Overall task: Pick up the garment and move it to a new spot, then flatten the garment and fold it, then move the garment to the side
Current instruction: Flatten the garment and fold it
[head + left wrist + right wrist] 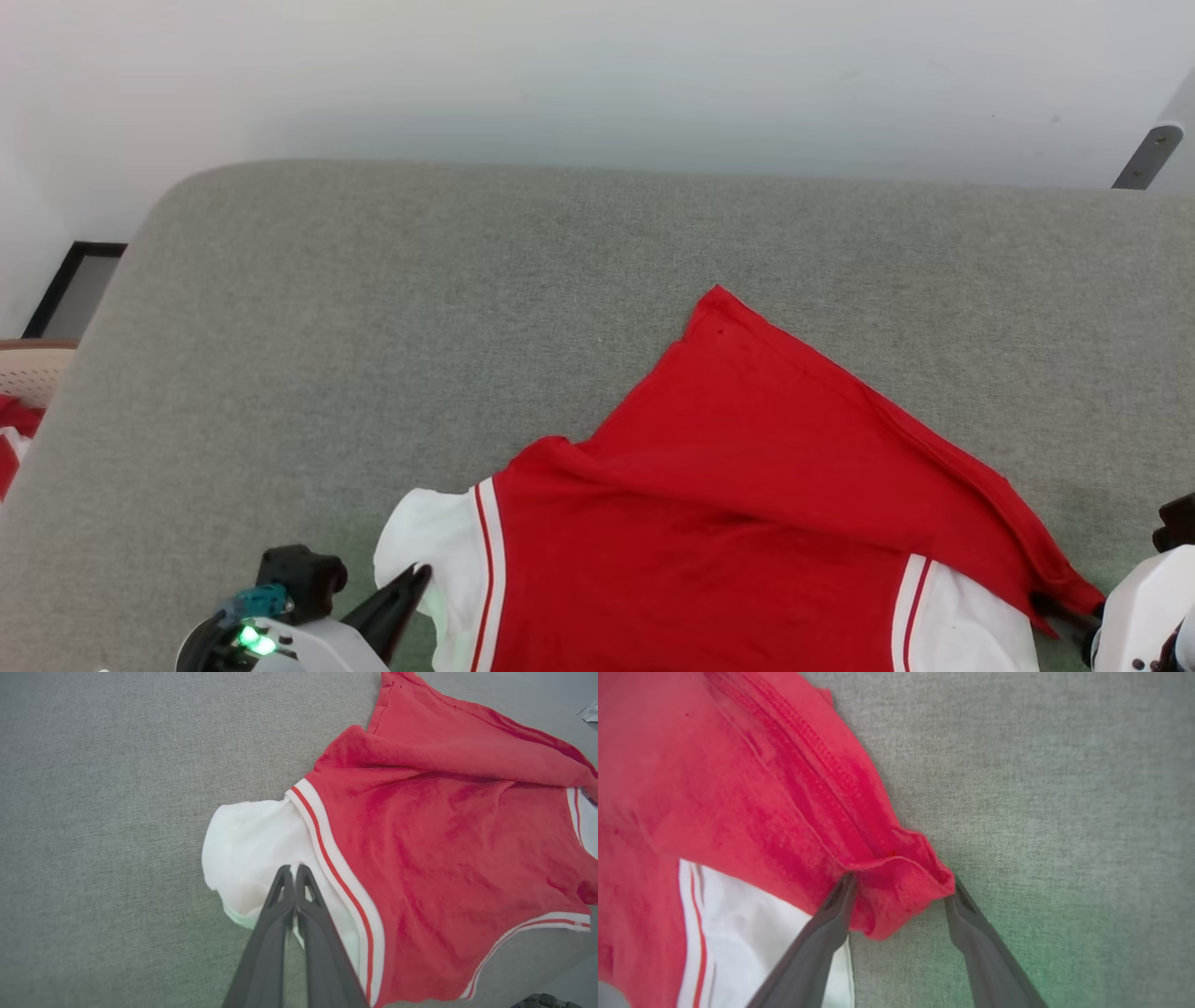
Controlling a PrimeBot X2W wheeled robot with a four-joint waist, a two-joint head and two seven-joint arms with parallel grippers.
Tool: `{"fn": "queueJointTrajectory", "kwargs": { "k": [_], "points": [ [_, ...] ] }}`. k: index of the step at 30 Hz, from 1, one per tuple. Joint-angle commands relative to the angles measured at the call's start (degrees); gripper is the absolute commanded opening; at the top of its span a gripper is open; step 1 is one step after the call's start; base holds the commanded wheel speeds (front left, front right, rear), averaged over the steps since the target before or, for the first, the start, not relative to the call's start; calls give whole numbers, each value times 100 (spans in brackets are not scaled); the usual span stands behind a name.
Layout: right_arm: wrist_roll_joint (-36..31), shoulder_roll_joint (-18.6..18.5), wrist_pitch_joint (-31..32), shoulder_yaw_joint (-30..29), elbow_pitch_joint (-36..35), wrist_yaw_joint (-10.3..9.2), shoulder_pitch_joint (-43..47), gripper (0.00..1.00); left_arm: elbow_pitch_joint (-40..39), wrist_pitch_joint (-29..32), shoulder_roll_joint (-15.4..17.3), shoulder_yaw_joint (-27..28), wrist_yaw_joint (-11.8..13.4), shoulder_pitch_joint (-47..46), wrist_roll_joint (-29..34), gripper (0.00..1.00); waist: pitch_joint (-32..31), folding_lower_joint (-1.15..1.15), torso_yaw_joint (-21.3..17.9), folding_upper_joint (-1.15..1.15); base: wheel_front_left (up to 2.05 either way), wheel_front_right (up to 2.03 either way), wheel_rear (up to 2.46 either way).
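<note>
The garment (747, 485) lies spread on the grey fabric surface (373, 280), toward its near right part, the red body rumpled and one long hem folded diagonally over the rest. No lettering is on show.

The left gripper (294, 870) reaches in low from the near left, its two dark fingers (271, 933) pressed flat against each other with no gap at the tips. They point across the left white sleeve (247, 844), just beside the red-and-white striped trim (336, 868). A sliver of white shows between the fingers lower down, but I cannot tell whether any cloth is actually pinched. In the head view the same left gripper (418, 577) angles up and to the right from its pale wrist, tip touching the sleeve edge.

The right gripper (901, 889) comes in from the near right with its fingers (822, 933) spread wide. The folded red corner of the hem (896, 886) sits loose between the two tips, over the right white sleeve (752, 924).
</note>
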Motion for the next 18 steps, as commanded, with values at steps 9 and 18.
{"fn": "queueJointTrajectory", "kwargs": {
  "k": [9,18],
  "points": [
    [-141,-73,330,5,-1080,-9,-2,100,-97,-38,-22,-7,67,51,-6,0,14,0,57,0,0,0,0],
    [-304,-179,229,466,-1868,-9,-951,100,-71,56,-203,-76,-46,-223,111,0,218,0,447,0,0,0,0]
  ]
}}
